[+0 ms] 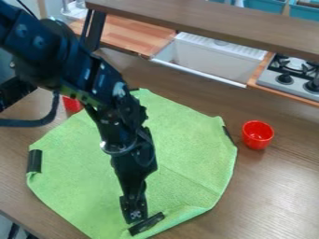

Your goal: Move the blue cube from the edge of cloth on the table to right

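red cup (257, 141), right | red object (72, 105), left | white sink (209, 58), top | stove (271, 78), upper right

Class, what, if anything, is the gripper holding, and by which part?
It cannot be told: the gripper is down at the near edge of the green cloth, close by a black strip.

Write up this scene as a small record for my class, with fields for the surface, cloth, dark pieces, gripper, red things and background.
Surface: brown table
Cloth: green cloth, spread out, rim uneven
Dark pieces: left piece, right piece and near piece, all at the cloth's edge
Gripper: black gripper, pointing down beside the near piece
Red things: red cup right of the cloth; red object partly hidden behind the arm
Background: sink, stove
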You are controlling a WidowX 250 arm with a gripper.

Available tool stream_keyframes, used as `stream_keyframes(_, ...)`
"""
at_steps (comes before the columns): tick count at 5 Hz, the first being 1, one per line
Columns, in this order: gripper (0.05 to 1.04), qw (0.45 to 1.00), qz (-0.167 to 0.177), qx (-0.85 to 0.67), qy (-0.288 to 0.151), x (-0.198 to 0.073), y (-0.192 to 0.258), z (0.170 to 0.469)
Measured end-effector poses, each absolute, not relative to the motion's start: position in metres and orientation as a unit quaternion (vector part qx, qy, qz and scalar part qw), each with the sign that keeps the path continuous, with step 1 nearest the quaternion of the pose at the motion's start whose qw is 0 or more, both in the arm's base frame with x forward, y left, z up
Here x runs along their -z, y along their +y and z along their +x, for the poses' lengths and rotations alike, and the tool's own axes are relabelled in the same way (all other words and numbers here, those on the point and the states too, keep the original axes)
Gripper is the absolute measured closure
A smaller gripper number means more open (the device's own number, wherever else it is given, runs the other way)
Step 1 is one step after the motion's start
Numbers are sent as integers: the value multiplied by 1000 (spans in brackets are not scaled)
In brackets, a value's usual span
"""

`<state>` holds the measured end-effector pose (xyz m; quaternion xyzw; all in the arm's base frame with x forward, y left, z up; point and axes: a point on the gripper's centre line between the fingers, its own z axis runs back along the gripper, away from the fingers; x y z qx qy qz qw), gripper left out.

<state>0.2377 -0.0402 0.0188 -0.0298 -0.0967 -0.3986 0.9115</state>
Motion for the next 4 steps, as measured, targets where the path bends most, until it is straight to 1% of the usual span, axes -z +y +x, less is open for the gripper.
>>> stream_keyframes(1,382,911,-25,399,-100,-10,-42,240)
stream_keyframes(2,627,910,-23,400,-110,-10,-43,241)
stream_keyframes(3,631,910,-30,399,-110,-10,-44,241)
stream_keyframes(4,631,909,-43,395,-123,-24,-43,243)
